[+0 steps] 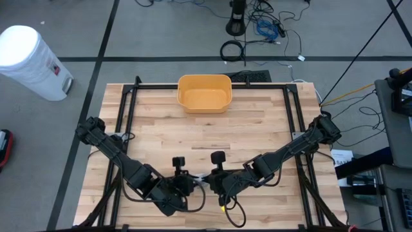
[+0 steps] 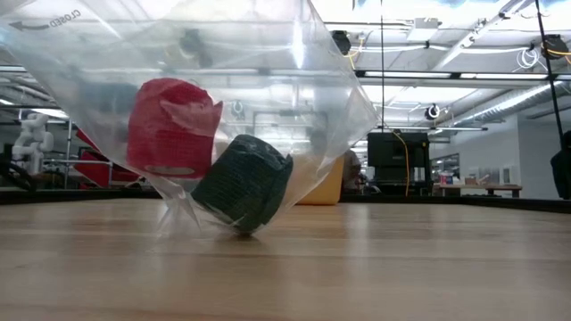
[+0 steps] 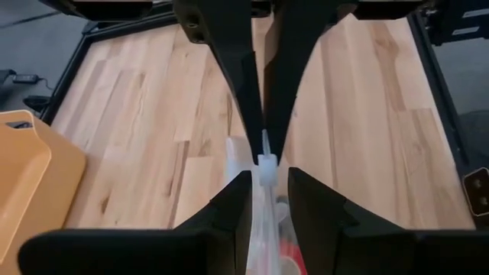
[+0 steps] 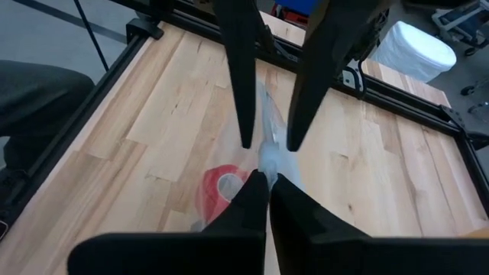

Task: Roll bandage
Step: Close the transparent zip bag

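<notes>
The right gripper pinches a clear bag at the bottom centre of the high view.

The left gripper [image 1: 187,185] is at the bag [image 2: 268,98] top edge, fingers [image 3: 229,210] part open around it; just to its right the right gripper [image 1: 215,183] clamps the same edge. In the low view the bag fills the upper left, its bottom touching the surface [image 2: 401,259], with a red roll [image 2: 168,129] to the left of a dark green roll [image 2: 245,183]. An orange tub [image 1: 205,93] sits at top centre.

Workshop surroundings, grey floor, overhead strip lighting.
Grey floor [image 1: 161,26] marked with dark lines; white bin [image 1: 32,61] at ten o'clock of the table; loose cables [image 1: 257,29] at twelve o'clock; ceiling lights [image 2: 500,94]; distant desks [image 2: 482,189].
</notes>
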You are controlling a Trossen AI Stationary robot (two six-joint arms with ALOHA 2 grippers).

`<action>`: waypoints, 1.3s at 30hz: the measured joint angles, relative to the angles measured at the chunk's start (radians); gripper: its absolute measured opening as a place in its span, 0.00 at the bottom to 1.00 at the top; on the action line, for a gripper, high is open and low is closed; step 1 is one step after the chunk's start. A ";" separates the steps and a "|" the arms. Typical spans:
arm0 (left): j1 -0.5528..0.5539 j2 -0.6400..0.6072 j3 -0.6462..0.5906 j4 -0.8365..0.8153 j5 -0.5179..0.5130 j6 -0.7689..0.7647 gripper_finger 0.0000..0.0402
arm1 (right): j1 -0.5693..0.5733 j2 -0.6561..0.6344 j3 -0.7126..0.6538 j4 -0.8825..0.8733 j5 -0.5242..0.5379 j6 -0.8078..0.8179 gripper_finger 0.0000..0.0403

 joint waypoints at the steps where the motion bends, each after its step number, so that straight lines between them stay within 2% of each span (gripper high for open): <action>1: 0.000 0.000 0.000 0.000 -0.004 0.000 0.23 | 0.000 0.000 0.000 0.000 0.000 -0.002 0.00; 19: 0.013 0.027 0.000 0.000 0.005 0.003 0.23 | 0.000 0.000 0.000 0.017 -0.002 -0.013 0.00; 29: 0.006 0.027 0.000 0.000 -0.013 0.003 0.09 | 0.000 0.000 0.000 0.013 -0.001 -0.013 0.00; 39: 0.001 0.027 0.000 -0.001 -0.019 0.002 0.08 | 0.002 0.000 0.000 0.009 0.020 -0.013 0.00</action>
